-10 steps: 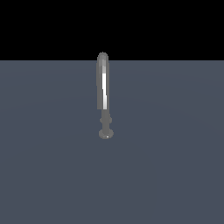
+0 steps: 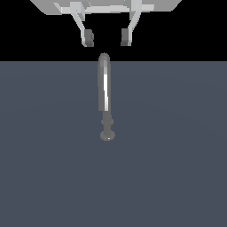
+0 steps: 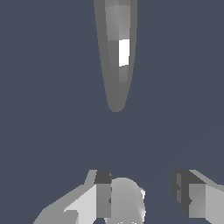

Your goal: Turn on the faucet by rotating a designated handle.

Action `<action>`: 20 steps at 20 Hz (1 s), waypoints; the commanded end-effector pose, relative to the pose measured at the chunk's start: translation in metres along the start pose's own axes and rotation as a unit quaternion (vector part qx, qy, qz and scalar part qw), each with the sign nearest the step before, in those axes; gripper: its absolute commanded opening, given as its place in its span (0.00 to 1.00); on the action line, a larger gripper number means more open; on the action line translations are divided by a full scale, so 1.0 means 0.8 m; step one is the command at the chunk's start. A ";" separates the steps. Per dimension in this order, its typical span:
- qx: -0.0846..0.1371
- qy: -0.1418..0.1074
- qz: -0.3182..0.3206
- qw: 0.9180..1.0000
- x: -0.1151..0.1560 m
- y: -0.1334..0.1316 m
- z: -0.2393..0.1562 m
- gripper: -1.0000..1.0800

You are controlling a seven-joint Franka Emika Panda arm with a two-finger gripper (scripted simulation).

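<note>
The faucet (image 2: 104,93) is a slim shiny grey metal piece with a tall narrow arched spout, a white highlight stripe, a short stem and a small round base (image 2: 107,135) on the dark grey floor. My gripper (image 2: 107,38) hangs open above the top of the arch, its two dark fingertips (image 2: 88,38) apart and holding nothing. In the wrist view the spout (image 3: 116,52) tapers to a rounded tip, and a rounded grey part of the faucet (image 3: 127,201) shows between my gripper (image 3: 142,192) fingers. No separate handle can be made out.
The flat dark grey floor (image 2: 177,155) spreads around the faucet base. Black background lies behind the gripper.
My gripper has come into the exterior view from above and now hangs over the faucet's arch. The faucet has not moved.
</note>
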State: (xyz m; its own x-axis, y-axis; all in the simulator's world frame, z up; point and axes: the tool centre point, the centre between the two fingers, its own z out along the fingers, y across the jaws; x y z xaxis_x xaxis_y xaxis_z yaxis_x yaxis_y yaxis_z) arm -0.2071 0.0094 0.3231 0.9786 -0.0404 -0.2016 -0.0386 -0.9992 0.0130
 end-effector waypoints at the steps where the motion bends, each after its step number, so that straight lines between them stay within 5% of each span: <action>1: 0.032 0.006 0.025 0.999 0.025 0.023 0.017 0.72; 2: -0.016 0.013 0.010 1.000 0.040 -0.002 0.021 0.71; 3: -0.024 0.014 0.008 1.000 0.039 -0.012 0.021 0.71; 5: 0.009 0.028 0.058 0.998 0.064 0.014 0.016 0.73; 6: -0.021 0.026 0.033 0.999 0.071 -0.009 0.034 0.81; 7: 0.019 0.042 0.019 0.999 0.093 -0.051 0.025 0.32; 8: -0.013 0.065 0.050 0.997 0.125 -0.007 0.015 0.91; 10: -0.006 0.064 0.059 0.996 0.134 -0.005 0.033 0.85; 11: 0.017 0.078 0.017 0.997 0.160 -0.054 0.024 0.83; 12: 0.022 0.082 0.007 0.996 0.155 -0.060 0.020 0.83; 13: 0.008 0.091 0.053 0.994 0.182 0.004 0.027 0.73; 14: 0.003 0.094 0.069 0.993 0.180 0.017 0.024 0.73; 15: 0.009 0.104 0.056 0.993 0.197 -0.022 0.024 0.89; 16: 0.003 0.121 0.009 0.993 0.235 -0.015 0.019 0.68; 17: 0.001 0.128 -0.012 0.992 0.223 -0.041 0.012 0.68; 18: 0.009 0.133 0.037 0.990 0.245 -0.059 0.022 0.76; 20: 0.012 0.128 0.094 0.987 0.251 0.010 0.041 0.82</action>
State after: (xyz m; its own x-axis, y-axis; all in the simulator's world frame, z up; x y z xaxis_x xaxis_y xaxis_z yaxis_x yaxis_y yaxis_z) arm -0.0230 0.0221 0.2644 0.9876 -0.1462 0.0572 -0.1465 -0.9892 0.0015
